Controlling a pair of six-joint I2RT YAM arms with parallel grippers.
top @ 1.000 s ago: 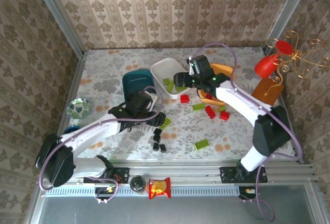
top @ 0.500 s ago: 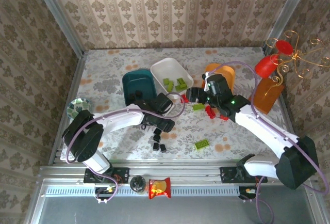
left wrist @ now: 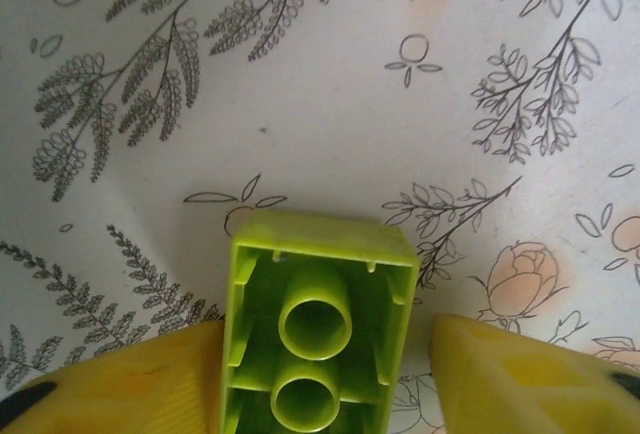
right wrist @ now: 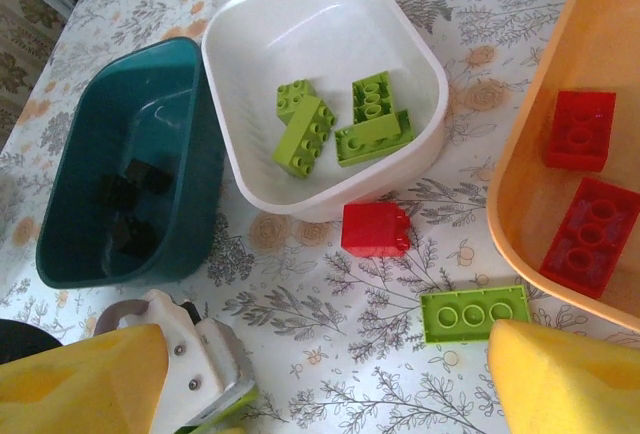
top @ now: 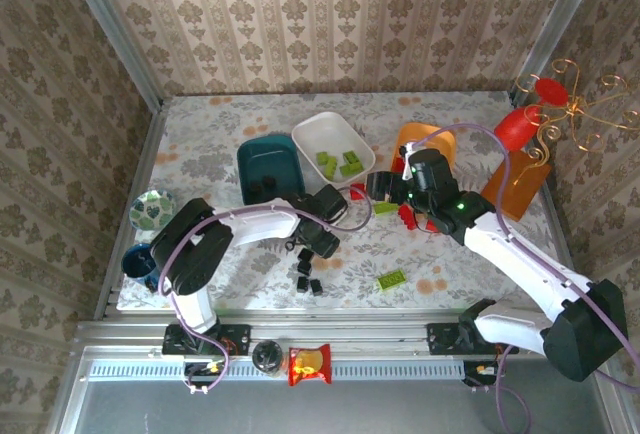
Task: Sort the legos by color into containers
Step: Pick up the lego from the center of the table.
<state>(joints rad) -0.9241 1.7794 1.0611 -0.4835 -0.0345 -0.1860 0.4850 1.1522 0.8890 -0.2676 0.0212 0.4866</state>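
As the left jaws narrow from a wider spread, they bracket an upturned lime brick (left wrist: 318, 324) on the surface, one side still apart, not yet pinching. Its white tub (top: 318, 134) waits at twelve o'clock. At two o'clock, the right jaws stay spread and empty.

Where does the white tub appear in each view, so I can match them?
Top external: the white tub is centre back, between the teal tub and the orange tub.
Right wrist: top centre, holding four lime bricks.
Left wrist: this camera faces an upturned lime brick on the tablecloth.
Shared landmark: the red brick by the tub's near end, top and right wrist views.
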